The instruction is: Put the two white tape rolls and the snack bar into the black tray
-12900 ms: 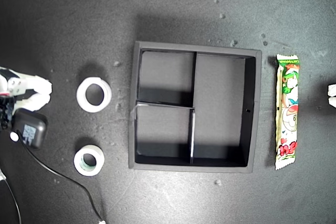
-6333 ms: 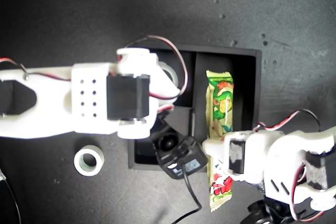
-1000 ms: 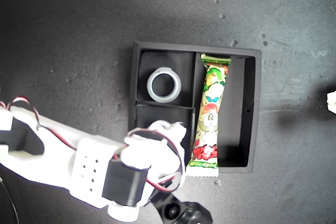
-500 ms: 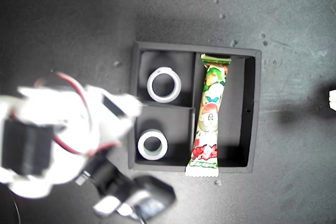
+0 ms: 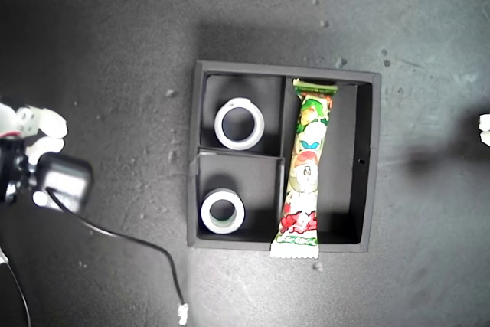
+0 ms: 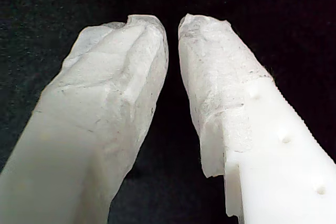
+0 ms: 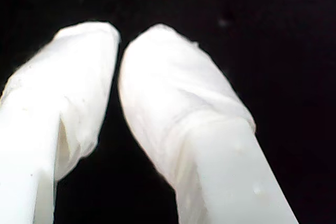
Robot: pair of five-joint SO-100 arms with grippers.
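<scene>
The black tray lies at the middle of the exterior view. The wider white tape roll lies flat in its upper small compartment. The smaller roll with the greenish core lies in the lower small compartment. In the long compartment rests the snack bar, its lower crimped end over the tray's wall. My first gripper is shut with nothing between its fingers, only dark ground behind. My second gripper is shut and holds nothing. The wrist views do not show which arm is which.
An arm with a black camera module sits at the exterior view's left edge, and its cable trails over the dark mat toward the bottom. A white sliver of another arm shows at the right edge.
The arm that hung over the exterior view's lower left has pulled back to the left edge. The rolls, the snack bar and the tray have not moved in the last half second.
</scene>
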